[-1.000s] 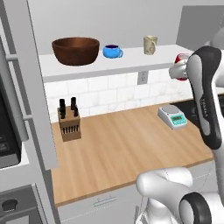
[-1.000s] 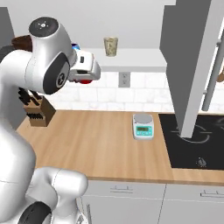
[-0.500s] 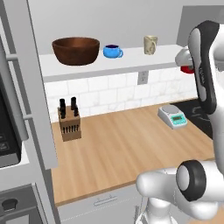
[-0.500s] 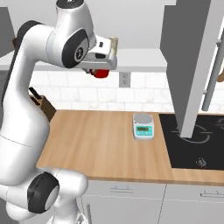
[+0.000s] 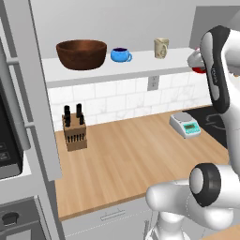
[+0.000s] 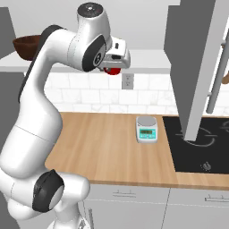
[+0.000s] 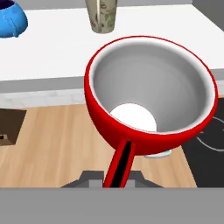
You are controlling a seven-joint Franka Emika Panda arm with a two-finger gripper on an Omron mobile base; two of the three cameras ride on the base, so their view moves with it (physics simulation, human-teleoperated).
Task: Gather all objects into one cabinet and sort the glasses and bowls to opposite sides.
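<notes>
Gripping the red cup (image 7: 151, 94) by what looks like its handle, the gripper (image 6: 114, 58) holds it level at the white shelf board (image 5: 140, 68), right of the beige tumbler (image 5: 161, 48), apparently ready for placing.

On the cabinet shelf (image 5: 117, 70), the bowl (image 5: 81, 54) sits at left, the mug (image 5: 121, 55) just right of it, the tumbler (image 5: 161, 48) farther right. The cup (image 7: 151, 105) hangs in front of the shelf's right part, above the surface (image 5: 136, 159) carrying a knife block (image 5: 74, 131) and scale (image 5: 185, 124).
</notes>
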